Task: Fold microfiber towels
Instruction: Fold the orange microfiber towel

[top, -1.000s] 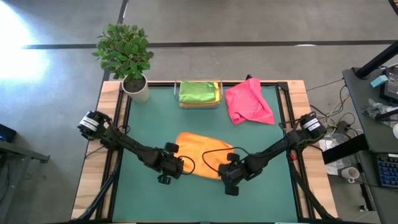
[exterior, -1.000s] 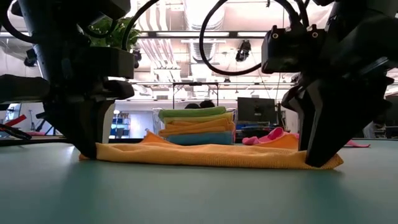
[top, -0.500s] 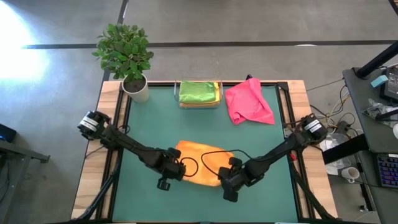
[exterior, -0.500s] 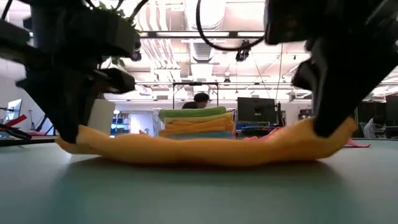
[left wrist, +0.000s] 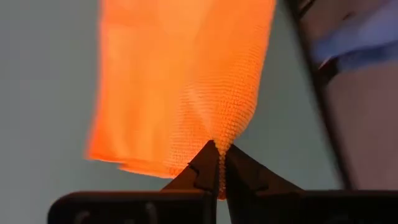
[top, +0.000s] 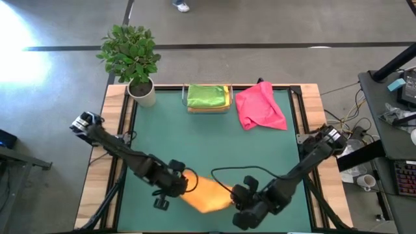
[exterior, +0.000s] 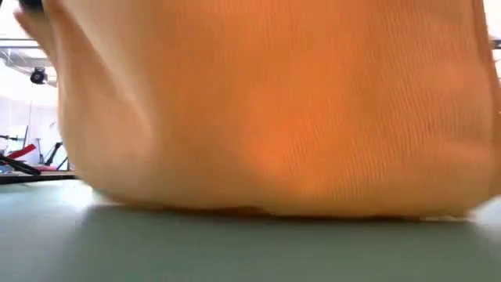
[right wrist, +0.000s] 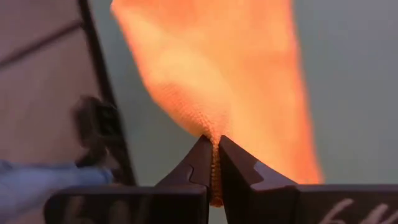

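Both arms have drawn the orange towel [top: 207, 194] back toward the table's six o'clock edge. The left gripper [left wrist: 218, 163] and right gripper [right wrist: 213, 157] each pinch a corner, fingers closed tight. The folded green towel [top: 208, 95] sits at twelve o'clock, the pink towel [top: 259, 107] at one.
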Robot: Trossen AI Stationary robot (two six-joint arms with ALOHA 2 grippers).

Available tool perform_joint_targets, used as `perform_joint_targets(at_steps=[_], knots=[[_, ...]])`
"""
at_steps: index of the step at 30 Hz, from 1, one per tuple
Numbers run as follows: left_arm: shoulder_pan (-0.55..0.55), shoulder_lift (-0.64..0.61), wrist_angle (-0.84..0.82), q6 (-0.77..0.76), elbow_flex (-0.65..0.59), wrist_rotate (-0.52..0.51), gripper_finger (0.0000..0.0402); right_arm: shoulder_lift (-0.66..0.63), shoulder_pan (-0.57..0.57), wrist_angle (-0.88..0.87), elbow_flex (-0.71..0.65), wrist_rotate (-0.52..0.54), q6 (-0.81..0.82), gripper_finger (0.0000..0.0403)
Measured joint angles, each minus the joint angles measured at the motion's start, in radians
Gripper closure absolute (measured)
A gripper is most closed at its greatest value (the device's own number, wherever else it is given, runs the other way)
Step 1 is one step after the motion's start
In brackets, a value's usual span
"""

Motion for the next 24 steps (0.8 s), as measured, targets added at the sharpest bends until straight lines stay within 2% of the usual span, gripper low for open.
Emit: perform_joint_targets(at_steps=[6,12,18,24], knots=[[-0.08,-0.045,0.0,-0.105,0.092,0.0,0.0402,0.0,0.058,0.0,0.097,0.117,0.069,0.0392],[-0.14,-0.048,-0.008,-0.249,0.143,0.0,0.0402,0.0,0.084,0.008,0.159,0.133,0.181,0.0392],[-0.142,-0.045,-0.061,-0.413,0.111,0.0,0.0402,0.006,0.084,0.007,0.163,0.13,0.282,0.0392],[-0.085,-0.045,-0.065,-0.395,0.105,-0.059,0.0402,0.012,0.033,-0.11,0.149,0.178,0.358,0.0392]])
